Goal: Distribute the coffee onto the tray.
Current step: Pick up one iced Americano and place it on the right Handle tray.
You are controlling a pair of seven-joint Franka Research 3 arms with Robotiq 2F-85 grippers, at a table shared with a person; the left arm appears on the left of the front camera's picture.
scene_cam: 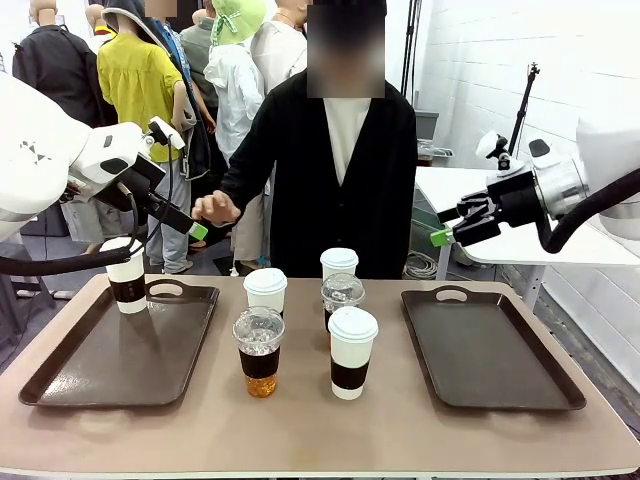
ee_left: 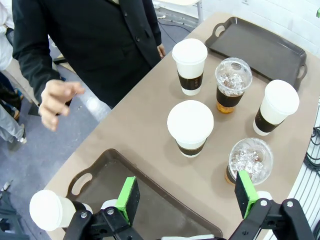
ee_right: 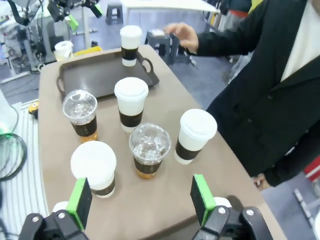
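Tan tabletop [scene_cam: 300, 430] with a person in a dark jacket [scene_cam: 290, 180] behind it: above the left tray [scene_cam: 120, 350] the left gripper [ee_left: 187, 195] hangs with its green pads [ee_left: 128, 197] spread wide, gripping nothing, and a lone white cup [scene_cam: 127, 275] stands on that tray's far corner. Raised over the table's right side, near the right tray [scene_cam: 490, 345], the right gripper [ee_right: 141, 200] likewise has its fingers [ee_right: 202, 197] far apart and empty. Between the trays stand three more white cups [scene_cam: 352, 352] and two clear iced coffees [scene_cam: 259, 350]; any print on the dark bands [scene_cam: 350, 375] is too small to read.
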